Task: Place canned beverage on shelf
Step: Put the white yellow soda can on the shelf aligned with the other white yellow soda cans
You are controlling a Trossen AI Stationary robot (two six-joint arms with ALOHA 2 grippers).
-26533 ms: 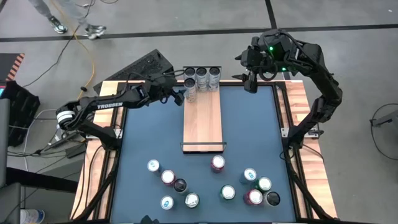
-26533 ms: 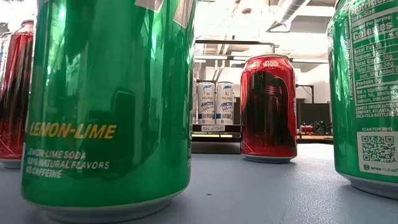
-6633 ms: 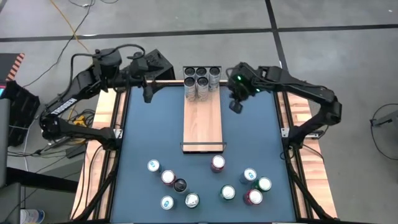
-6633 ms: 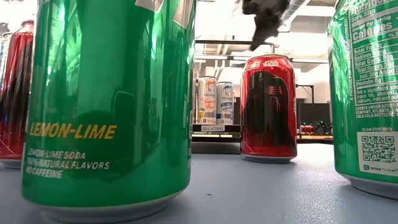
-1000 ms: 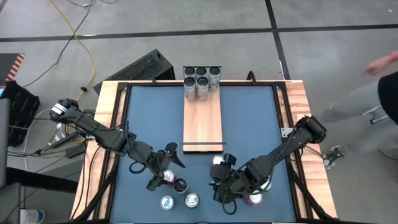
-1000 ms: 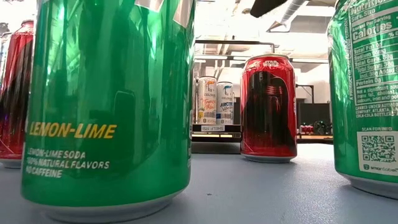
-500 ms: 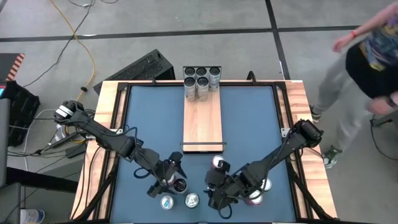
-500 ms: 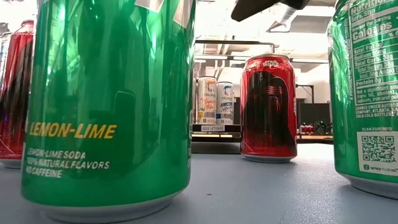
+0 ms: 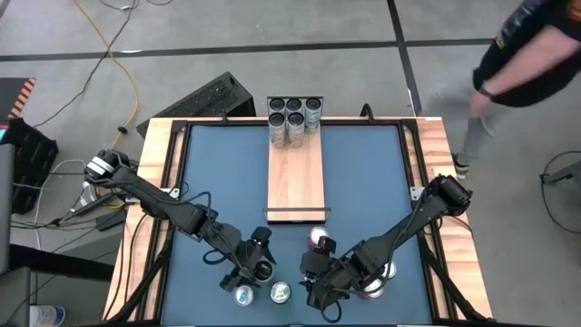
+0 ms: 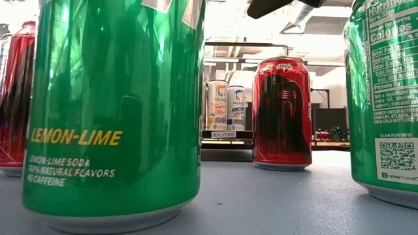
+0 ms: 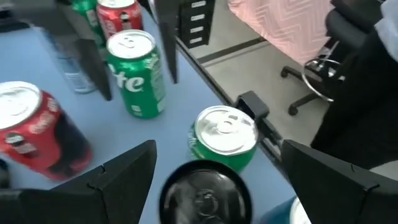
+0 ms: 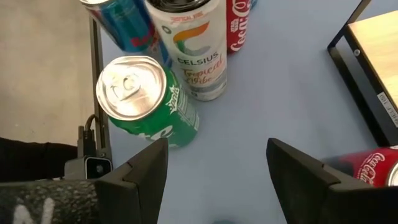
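Reaching, jaws wide and empty, left gripper [image 9: 257, 264] over black-topped can [image 11: 205, 196], right gripper [image 9: 316, 284] alongside; next, straddling, closing.

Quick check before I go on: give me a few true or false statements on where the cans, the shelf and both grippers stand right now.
1. The shelf holds cans only at its far end. True: five cans stand there, and the rest of the plank is bare.
2. The left gripper is shut on a can. False: its fingers stand open on either side of a black-topped can, not closed on it.
3. The right gripper is open above the blue table. True.
4. Both arms are parked at the far end of the table. False: both reach over the loose cans at the near end.
5. A person is beside the table. True.
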